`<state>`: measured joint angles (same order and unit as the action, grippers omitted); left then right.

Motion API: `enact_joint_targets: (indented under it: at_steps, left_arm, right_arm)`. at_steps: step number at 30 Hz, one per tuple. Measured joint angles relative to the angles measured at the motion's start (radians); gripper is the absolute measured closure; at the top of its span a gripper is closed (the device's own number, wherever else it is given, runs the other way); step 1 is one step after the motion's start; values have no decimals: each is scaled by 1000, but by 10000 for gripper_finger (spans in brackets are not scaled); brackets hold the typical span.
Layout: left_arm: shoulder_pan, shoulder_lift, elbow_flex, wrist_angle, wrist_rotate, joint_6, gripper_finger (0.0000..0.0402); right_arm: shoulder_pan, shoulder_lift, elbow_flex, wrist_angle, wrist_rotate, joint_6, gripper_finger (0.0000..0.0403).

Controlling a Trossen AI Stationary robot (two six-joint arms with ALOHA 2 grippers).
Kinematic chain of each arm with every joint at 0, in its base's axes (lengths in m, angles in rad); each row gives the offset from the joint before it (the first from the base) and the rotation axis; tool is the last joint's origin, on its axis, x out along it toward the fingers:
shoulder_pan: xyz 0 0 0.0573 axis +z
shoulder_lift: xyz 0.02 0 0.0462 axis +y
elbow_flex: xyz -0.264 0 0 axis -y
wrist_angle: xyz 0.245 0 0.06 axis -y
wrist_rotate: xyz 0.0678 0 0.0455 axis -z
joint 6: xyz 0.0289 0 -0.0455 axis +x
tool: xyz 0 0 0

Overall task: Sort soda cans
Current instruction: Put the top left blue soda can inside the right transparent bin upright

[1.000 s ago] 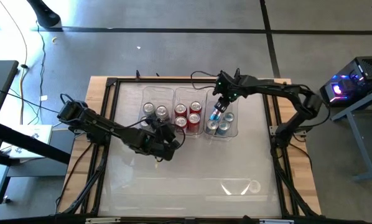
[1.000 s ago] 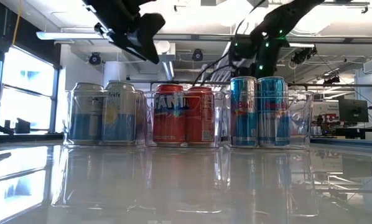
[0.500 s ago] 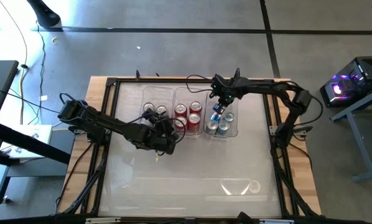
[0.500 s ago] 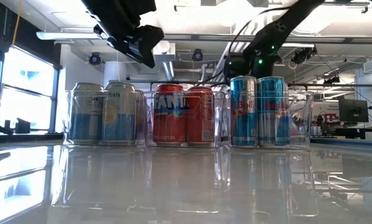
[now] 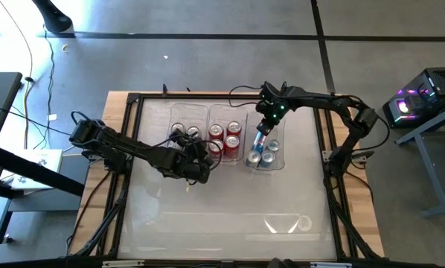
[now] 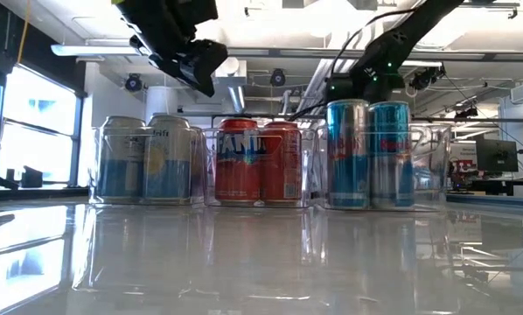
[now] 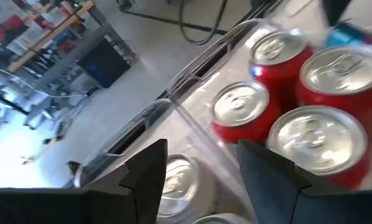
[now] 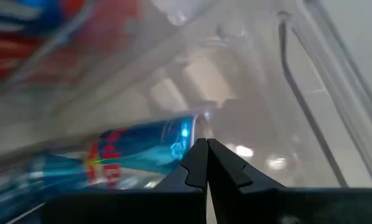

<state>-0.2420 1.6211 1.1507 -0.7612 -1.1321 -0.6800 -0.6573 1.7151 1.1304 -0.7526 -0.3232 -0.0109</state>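
Cans are sitting sorted by colour in three clear bins at the back of the worktop point(image 5: 207, 216): silver-grey cans point(image 6: 148, 159) in the left bin point(image 5: 179, 113), red cans point(image 5: 224, 139) in the middle bin point(image 5: 221, 112), blue cans point(image 6: 368, 154) in the right bin point(image 5: 280, 147). The right hand point(image 5: 266, 125) is hanging over the right bin, just behind the blue cans standing there. In its wrist view its fingers point(image 8: 195, 163) are lying pressed together with nothing between them, while a tilted blue can point(image 8: 120, 155) is showing just beyond them through the plastic. This can point(image 5: 259, 139) appears to be leaning rather than standing, though whether it is resting on its neighbours cannot be told.

The left hand point(image 5: 196, 160) is hovering above the near end of the left and middle bins, its fingers point(image 7: 150, 174) spread apart and holding nothing, with red and silver can tops below.

The step in hand looks like settling the last blue can. Doing it well probably means nudging the can upright gently and lifting the hand straight up, since the blue cans are standing close together and a sideways brush could topple them or shift the light bin.
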Motion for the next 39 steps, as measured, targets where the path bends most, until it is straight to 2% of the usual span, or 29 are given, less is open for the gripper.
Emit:
enact_joint_targets:
  at_steps: [3,10,14,17,20,23,28,31,34,39]
  left_arm:
    - [24,0,0,-59,-9,0,211]
    - [88,-14,0,-149,-1,0,211]
    - [101,-48,-1,-169,-12,-14,211]
    - [97,-63,-1,-163,-9,-17,211]
    - [90,-68,-1,-154,40,-17,211]
    - [90,-72,-1,-147,119,-17,211]
    - [91,-72,-1,-96,174,-16,211]
    - [91,-72,-1,-74,181,-13,211]
    - [91,-72,-1,-34,197,33,211]
    - [91,-72,-1,29,253,145,211]
  right_arm:
    - [-3,-10,0,-15,-57,-1,403]
    - [2,-80,0,-17,-45,-22,403]
    - [22,-133,0,-15,-37,-90,402]
    - [49,-157,0,-18,-28,-223,392]
    - [86,-162,8,-38,30,-387,359]
    - [131,-155,39,-44,125,-541,305]
    - [188,-124,93,-60,140,-722,203]
    - [213,-95,113,-95,140,-839,159]
    - [233,-61,117,-109,153,-931,138]
    - [249,-8,120,-117,166,-1021,134]
